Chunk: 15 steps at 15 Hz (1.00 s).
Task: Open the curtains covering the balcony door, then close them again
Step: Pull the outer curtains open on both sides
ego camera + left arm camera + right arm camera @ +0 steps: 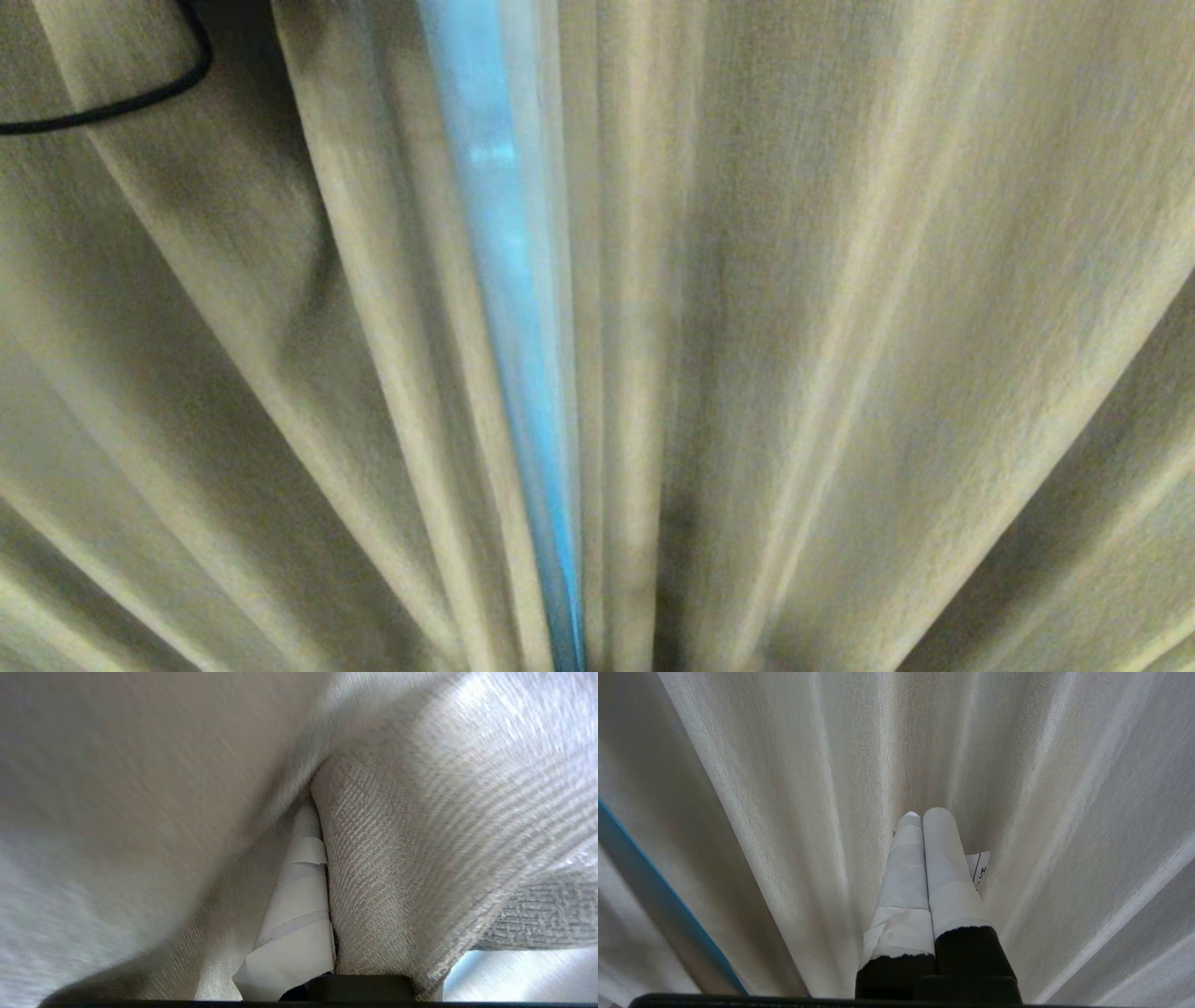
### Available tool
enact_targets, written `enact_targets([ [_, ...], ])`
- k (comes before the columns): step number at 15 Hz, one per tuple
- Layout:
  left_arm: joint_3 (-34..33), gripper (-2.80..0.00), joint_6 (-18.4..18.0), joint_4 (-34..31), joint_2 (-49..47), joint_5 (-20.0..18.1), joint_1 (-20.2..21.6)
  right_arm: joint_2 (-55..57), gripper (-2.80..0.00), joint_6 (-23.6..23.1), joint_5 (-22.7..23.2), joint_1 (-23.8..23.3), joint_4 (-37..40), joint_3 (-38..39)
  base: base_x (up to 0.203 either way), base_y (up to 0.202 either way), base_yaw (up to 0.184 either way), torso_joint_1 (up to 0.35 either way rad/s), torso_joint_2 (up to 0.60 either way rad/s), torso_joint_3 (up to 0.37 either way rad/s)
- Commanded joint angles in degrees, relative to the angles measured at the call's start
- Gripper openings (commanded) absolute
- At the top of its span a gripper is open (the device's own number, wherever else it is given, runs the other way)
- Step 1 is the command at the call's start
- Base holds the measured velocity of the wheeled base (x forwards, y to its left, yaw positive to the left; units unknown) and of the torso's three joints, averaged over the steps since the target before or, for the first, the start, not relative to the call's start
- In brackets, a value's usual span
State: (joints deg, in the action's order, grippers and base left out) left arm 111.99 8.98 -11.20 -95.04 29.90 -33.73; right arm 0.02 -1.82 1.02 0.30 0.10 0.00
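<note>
- Across your whole head view hang the curtains (840, 327), pleated beige; a thin blue slit (509, 308) shows left of centre.
- Upper left, a black cable (140, 98) loops.
- Your left gripper (322, 868) pinches a curtain fold.
- Your right gripper (924, 826) has its taped fingers pressed together, empty, facing the drape.
</note>
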Motion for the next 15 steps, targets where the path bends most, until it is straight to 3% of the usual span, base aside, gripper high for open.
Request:
enact_targets([
  [1, 0.06, -2.8, 0.43, -0.06, 1.7, 0.0, 3.21, -0.02, -2.8, -0.03, 0.03, 0.05, -0.01, 0.0, 0.0, 0.0, 0.0, 0.0, 0.0, 0.0],
  [5, -0.03, -2.8, 5.28, -0.13, 3.59, -2.63, 8.6, -0.02, -2.8, -0.03, 0.03, 0.05, -0.01, 0.0, 0.0, 0.0, 0.0, 0.0, 0.0, 0.0],
  [13, -2.95, -2.8, 5.74, -0.06, 6.73, -11.94, 20.92, -0.02, -2.8, -0.03, 0.03, 0.05, -0.01, 0.0, 0.0, 0.0, 0.0, 0.0, 0.0, 0.0],
  [15, -3.37, -2.8, 6.91, 0.03, 6.8, -12.59, 22.74, -0.02, -2.8, -0.03, 0.03, 0.05, -0.01, 0.0, 0.0, 0.0, 0.0, 0.0, 0.0, 0.0],
])
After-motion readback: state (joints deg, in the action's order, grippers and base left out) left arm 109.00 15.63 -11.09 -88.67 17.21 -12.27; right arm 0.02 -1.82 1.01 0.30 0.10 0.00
